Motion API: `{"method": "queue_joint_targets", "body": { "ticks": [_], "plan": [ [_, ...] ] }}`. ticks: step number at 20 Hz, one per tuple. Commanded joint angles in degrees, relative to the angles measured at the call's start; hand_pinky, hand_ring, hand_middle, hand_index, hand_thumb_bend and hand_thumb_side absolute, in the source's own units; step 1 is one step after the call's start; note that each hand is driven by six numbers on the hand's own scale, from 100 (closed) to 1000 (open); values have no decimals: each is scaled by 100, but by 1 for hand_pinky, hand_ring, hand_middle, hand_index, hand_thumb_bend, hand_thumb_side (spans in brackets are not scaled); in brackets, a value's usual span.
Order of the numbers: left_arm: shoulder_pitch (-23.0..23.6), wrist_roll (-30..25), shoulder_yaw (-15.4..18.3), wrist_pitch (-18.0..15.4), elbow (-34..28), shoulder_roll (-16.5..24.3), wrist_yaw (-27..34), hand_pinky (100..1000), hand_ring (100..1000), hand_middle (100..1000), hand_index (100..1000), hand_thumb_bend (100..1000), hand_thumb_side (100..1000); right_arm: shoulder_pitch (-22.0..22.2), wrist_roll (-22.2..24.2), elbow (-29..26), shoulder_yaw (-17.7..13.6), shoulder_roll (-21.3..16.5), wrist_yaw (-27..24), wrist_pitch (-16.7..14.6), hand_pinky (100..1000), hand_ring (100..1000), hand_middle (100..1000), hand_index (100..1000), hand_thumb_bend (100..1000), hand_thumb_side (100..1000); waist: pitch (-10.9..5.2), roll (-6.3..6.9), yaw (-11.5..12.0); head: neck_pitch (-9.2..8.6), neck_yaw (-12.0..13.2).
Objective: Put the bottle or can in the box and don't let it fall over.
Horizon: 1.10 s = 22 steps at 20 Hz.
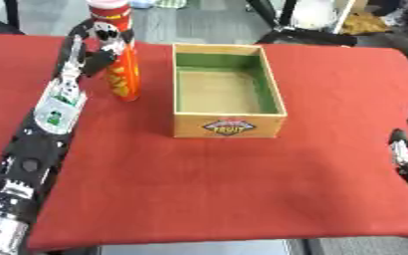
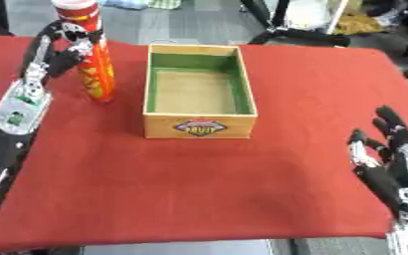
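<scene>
1. Nearest to us, our right hand (image 2: 390,169) hovers over the lower right edge of the red cloth-covered table (image 2: 242,199), fingers straight and spread, holding nothing. We judge it idle, parked well apart from the work so it does not crowd the box.

2. In the middle of the table stands the shallow rectangular wooden box (image 2: 199,124), green on its inner walls, with a fruit label on the near face. It is empty and open at the top, so the can may go in from above.

3. Just left of the box, apart from it, the tall red and orange cylindrical can (image 1: 123,74) stands upright on the cloth, its pale cap at the top.

4. Farthest, our left hand (image 1: 106,37) has its fingers open round the can's upper part. We take this high approach as a way to lift it straight up; the can being tall and narrow, keeping it vertical over the box wall will matter, since a tilted landing could tip it.
</scene>
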Motion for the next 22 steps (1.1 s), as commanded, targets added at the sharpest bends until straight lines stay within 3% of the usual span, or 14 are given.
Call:
{"method": "queue_joint_targets", "body": {
  "ticks": [1, 22],
  "plan": [
    [-223, -4, 12, -48, 105, 168, -140, 781, 979, 937, 961, 622, 677, -59, 35, -59, 22, -54, -57, -11, 833, 1000, 977, 1000, 100, 383, 30, -66, -29, -12, 43],
    [-571, -95, -23, -189, 846, 191, -568, 777, 961, 884, 912, 485, 633, -98, 91, -19, 69, -36, -98, -22, 833, 1000, 977, 1000, 100, 394, 72, -76, -156, -12, 106]
  ]
}}
